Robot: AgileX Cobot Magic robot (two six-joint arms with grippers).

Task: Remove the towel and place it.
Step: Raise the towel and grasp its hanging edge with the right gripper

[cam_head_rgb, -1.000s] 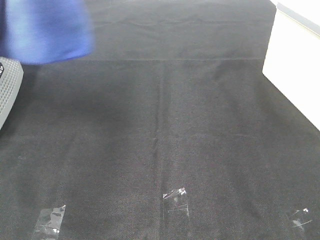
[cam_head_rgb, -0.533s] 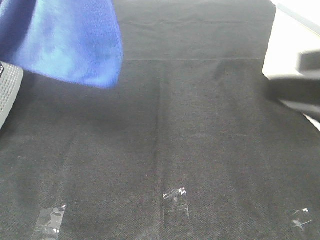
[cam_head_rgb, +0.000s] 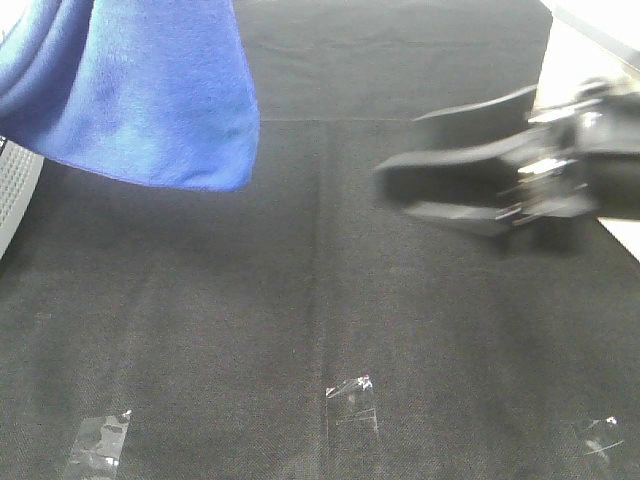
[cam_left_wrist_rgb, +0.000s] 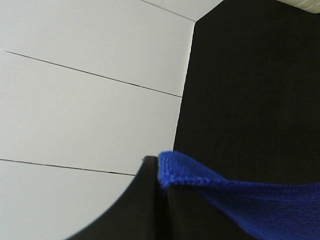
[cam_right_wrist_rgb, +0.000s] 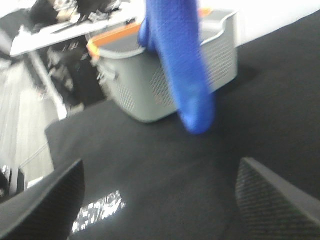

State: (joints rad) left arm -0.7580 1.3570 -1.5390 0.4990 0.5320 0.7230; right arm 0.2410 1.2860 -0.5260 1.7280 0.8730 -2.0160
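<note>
At the far left edge stands a grey basket (cam_head_rgb: pixel 12 190). Near it the blue towel (cam_head_rgb: pixel 140 90) hangs in the air above the black cloth (cam_head_rgb: pixel 300 300), its hem pinched in the left gripper (cam_left_wrist_rgb: pixel 157 167). On the right, the blurred right gripper (cam_right_wrist_rgb: pixel 161 165) has its fingers spread wide and holds nothing.

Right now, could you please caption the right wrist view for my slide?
Blue towel hanging in front of a grey basket, above the black cloth.

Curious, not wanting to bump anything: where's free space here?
The middle of the black cloth, between the hanging towel and the tape pieces, lies bare. Crowded: far left, towel and grey basket; right side, the open right gripper.
</note>
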